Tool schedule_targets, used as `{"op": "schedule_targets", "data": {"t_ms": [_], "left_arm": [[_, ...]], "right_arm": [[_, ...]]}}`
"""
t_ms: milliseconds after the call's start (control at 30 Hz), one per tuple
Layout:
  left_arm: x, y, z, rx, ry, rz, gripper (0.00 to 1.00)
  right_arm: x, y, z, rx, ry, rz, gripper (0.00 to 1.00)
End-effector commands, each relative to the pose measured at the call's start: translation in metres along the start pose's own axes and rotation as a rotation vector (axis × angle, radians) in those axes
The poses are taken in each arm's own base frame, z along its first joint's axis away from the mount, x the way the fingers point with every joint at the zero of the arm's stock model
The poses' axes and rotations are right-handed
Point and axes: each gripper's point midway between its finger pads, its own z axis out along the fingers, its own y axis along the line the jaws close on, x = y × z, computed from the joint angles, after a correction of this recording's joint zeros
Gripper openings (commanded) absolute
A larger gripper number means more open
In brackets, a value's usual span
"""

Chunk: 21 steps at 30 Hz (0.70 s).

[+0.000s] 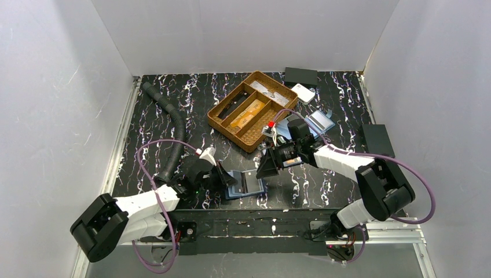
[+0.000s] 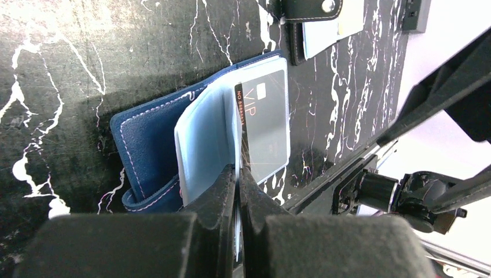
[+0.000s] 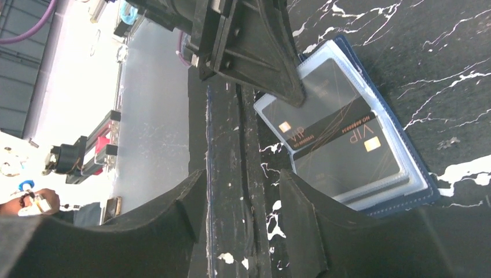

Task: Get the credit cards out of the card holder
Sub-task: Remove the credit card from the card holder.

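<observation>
Left wrist view: my left gripper [image 2: 237, 191] is closed to a sliver on the raised sleeve leaf [image 2: 205, 139] of the blue card holder [image 2: 147, 145]. The holder lies open on the table [image 1: 173, 98] just ahead of my left arm. Whether I pinch the dark VIP credit card [image 2: 269, 121] or only its plastic, I cannot tell. The cards should be light, stiff and slick. The sleeves are floppy, so I judge the exposed card edge the place to grip. My left arm reaches in low. My right gripper [image 3: 243, 185] hovers half open and empty beside the holder, aimed at it.
</observation>
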Motion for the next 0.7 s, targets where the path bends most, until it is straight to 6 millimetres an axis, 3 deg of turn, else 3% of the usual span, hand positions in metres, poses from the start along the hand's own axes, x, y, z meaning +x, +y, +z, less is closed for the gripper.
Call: {"op": "schedule_targets", "data": {"t_ms": [0, 433, 667], "left_arm": [[-0.008, -0.011, -0.009, 0.085, -0.051, 0.057, 0.00], [-0.018, -0.058, -0.015, 0.339, -0.106, 0.068, 0.00], [-0.023, -0.080, -0.019, 0.447, -0.125, 0.075, 0.00]], "right_arm": [[0.001, 0.015, -0.005, -0.059, -0.014, -0.103, 0.59], [-0.001, 0.020, -0.005, -0.074, -0.043, -0.116, 0.63], [-0.005, 0.012, -0.005, -0.062, -0.046, -0.054, 0.63]]}}
